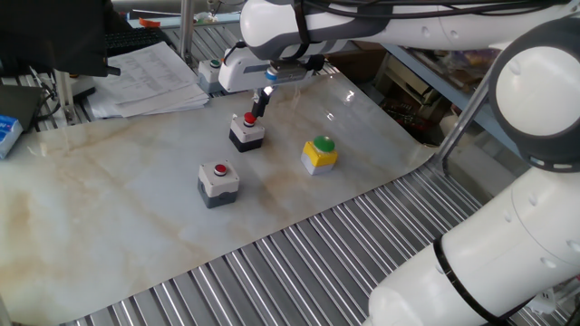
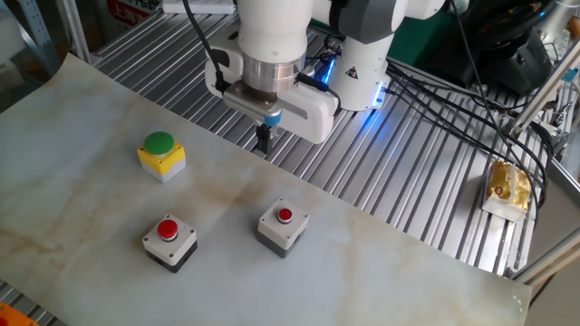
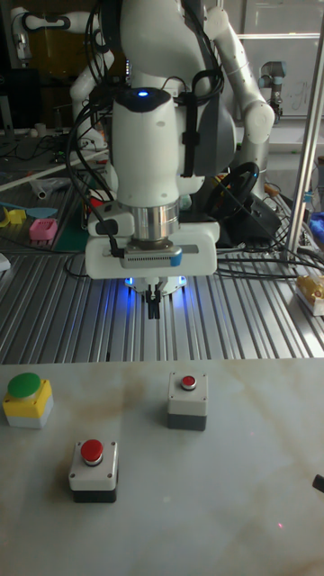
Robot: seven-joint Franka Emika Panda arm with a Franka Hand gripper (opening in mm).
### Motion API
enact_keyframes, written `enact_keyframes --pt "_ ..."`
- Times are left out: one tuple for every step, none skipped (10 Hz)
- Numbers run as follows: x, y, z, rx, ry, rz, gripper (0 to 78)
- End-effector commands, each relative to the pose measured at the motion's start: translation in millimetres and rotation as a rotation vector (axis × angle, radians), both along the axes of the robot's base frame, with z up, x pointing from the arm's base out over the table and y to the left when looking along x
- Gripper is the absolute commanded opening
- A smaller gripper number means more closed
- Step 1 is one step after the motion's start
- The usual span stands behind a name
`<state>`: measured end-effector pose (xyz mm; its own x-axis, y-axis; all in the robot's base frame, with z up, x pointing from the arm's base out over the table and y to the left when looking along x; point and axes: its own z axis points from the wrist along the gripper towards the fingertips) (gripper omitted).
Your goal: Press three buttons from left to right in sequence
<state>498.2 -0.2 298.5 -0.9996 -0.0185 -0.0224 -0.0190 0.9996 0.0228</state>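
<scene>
Your marble-patterned table (image 2: 381,263) carries all three buttons: the yellow box with the green dome (image 2: 161,154) far left, one grey red-button box (image 2: 169,242) near left, the other grey red-button box (image 2: 283,227) to its right. Your gripper (image 2: 264,142) hangs above the table's far edge, touching nothing; its fingers are shut.

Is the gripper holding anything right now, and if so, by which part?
Nothing is held: the gripper hangs above the table, apart from all three buttons.

Grey boxes (image 3: 187,401) red-buttoned; yellow box (image 3: 27,400) apparently green-domed.
</scene>
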Motion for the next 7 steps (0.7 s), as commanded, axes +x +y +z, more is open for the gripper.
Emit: enact_keyframes --pt "0.5 -0.2 1.3 0.000 -0.003 -0.001 0.0" --pt "0.5 -0.2 1.3 0.000 -0.003 -0.001 0.0" --pt "0.5 -0.2 1.3 0.000 -0.003 -0.001 0.0" --pt "0.5 -0.2 1.3 0.000 -0.003 0.000 0.0" --pt "0.4 -0.3 1.1 0.000 -0.004 0.001 0.0" --pt "-0.2 -0.7 0.6 0.000 -0.004 0.001 0.0" --pt "-0.8 -1.2 -0.2 0.000 -0.005 0.003 0.0"
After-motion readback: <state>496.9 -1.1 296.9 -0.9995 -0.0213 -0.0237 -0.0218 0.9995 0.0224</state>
